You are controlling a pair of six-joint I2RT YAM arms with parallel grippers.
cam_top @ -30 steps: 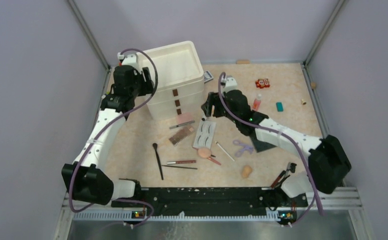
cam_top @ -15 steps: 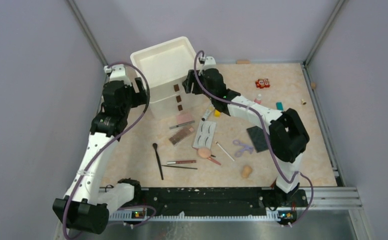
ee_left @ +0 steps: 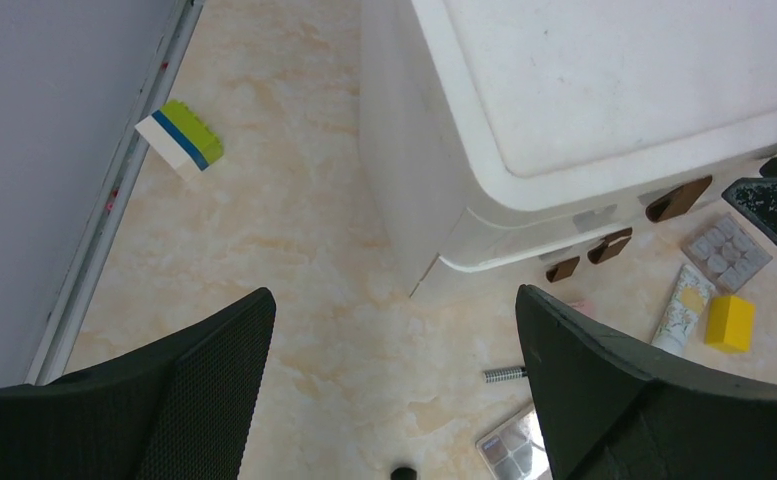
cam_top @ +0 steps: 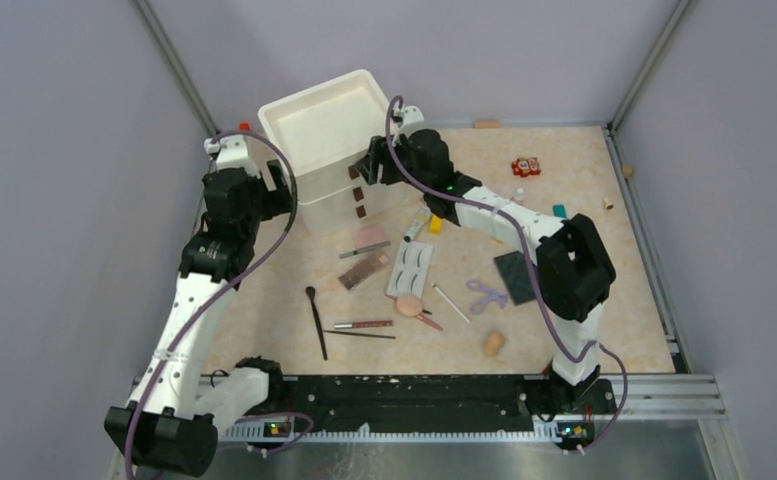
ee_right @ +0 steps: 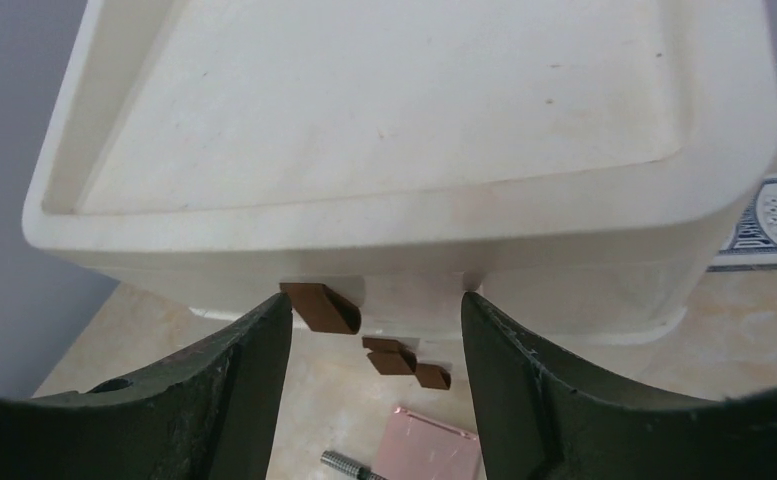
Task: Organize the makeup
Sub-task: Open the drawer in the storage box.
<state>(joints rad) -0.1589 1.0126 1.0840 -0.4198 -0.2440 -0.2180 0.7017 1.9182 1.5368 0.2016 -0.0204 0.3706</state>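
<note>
The makeup lies loose in front of a white drawer box [cam_top: 326,128]: pink compact [cam_top: 370,237], brown eyeshadow palette [cam_top: 363,270], white eyelash card [cam_top: 411,266], black brush [cam_top: 316,320], pencils [cam_top: 362,324], peach puff [cam_top: 409,304], sponge [cam_top: 493,343], purple curler [cam_top: 486,293]. My right gripper [cam_top: 369,168] is open at the box's front. In the right wrist view my right gripper [ee_right: 376,300] has its jaws either side of the top brown handle [ee_right: 322,307]. My left gripper [cam_top: 264,195] is open and empty beside the box's left wall, over bare floor in its wrist view [ee_left: 394,295].
A cream tube [cam_top: 417,225] and a yellow block [cam_top: 435,225] lie right of the box. A black pad [cam_top: 515,276], a teal block [cam_top: 560,211] and a red item [cam_top: 525,166] lie further right. A green-blue block [ee_left: 179,140] sits by the left wall. A blue-grey card box [ee_right: 769,220] lies right of the drawer box.
My right gripper swung left from the table's middle up to the drawer box's front and top handle. My left arm shifted slightly left and nearer. The makeup has not moved.
</note>
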